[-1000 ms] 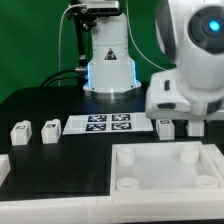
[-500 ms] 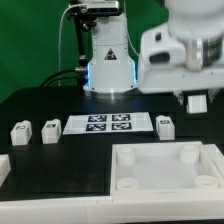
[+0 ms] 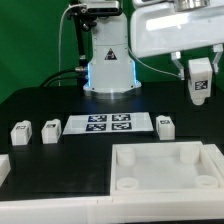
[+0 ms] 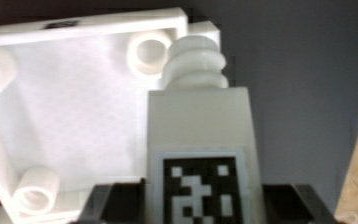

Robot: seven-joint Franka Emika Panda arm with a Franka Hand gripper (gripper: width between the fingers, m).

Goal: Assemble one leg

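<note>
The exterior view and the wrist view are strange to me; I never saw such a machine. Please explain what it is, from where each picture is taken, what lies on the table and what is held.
It is a robot arm with a two-finger hand. The exterior view comes from a camera off the arm; the wrist view from a camera on the wrist, looking past the hand. On the black table rest a white tray with round corner sockets, the marker board, and three small white legs: one, a second, a third. The hand is shut on a fourth leg, held in the air; the wrist view shows it close, with the tray behind.
</note>
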